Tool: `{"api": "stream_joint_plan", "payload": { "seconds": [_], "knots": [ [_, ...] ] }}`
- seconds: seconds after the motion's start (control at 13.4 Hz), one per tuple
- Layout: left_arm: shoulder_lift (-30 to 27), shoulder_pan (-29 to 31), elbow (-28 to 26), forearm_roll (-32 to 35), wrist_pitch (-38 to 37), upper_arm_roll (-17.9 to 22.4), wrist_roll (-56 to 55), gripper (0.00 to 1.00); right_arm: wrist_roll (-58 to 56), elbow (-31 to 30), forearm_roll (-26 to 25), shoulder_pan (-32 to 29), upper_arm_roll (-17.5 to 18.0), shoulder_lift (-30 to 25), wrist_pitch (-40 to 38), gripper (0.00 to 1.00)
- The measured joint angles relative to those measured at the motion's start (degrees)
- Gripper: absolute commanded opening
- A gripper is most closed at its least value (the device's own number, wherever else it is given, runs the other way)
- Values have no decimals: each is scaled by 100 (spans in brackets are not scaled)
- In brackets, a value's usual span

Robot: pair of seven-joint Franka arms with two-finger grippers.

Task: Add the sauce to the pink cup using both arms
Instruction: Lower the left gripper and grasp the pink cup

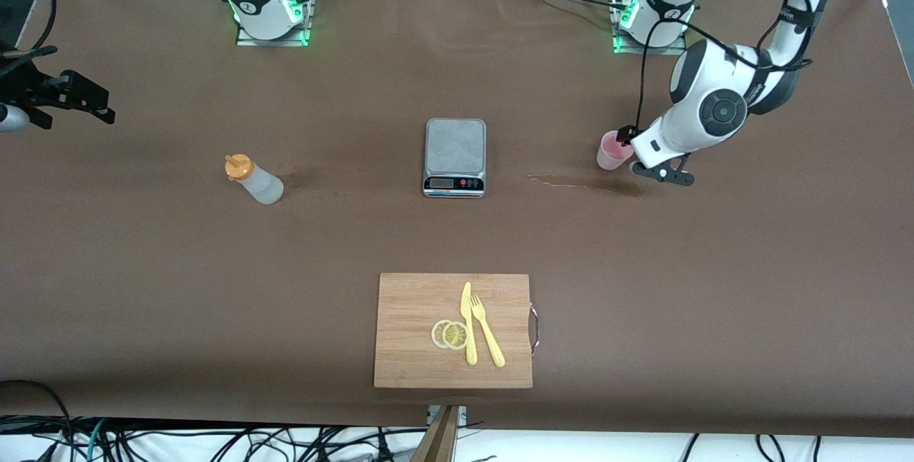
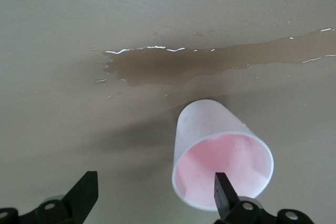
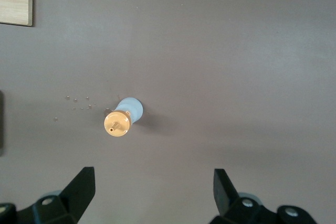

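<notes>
The pink cup (image 1: 613,151) stands upright at the left arm's end of the table, beside a wet streak (image 1: 585,183). My left gripper (image 1: 646,161) is low beside it and open. In the left wrist view the cup (image 2: 210,124) lies off to one side of the open gripper (image 2: 156,192), and one fingertip (image 2: 224,192) overlaps its rim. The sauce bottle (image 1: 255,181), orange cap up, stands toward the right arm's end. My right gripper (image 1: 71,101) is open and empty, high over the table's edge. Its wrist view shows the bottle (image 3: 124,116) from above, well clear of the gripper (image 3: 153,192).
A grey kitchen scale (image 1: 455,156) sits mid-table between bottle and cup. A wooden cutting board (image 1: 407,333) with a yellow knife (image 1: 468,323), a fork (image 1: 487,333) and lemon slices (image 1: 450,334) lies nearer the front camera. The spilled liquid (image 2: 210,64) spreads past the cup.
</notes>
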Motion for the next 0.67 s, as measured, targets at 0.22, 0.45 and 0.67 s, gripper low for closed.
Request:
{"api": "stream_joint_plan", "payload": {
  "seconds": [0.22, 0.45, 0.67],
  "knots": [
    [252, -1, -2, 0, 207, -122, 0, 0, 0, 0, 0, 0, 0, 0, 0, 100],
    [276, 0, 28, 0, 243, -130, 8, 0, 0, 0, 0, 0, 0, 0, 0, 100],
    [187, 0, 142, 0, 233, -133, 13, 0, 0, 0, 0, 0, 0, 0, 0, 100]
  ]
}}
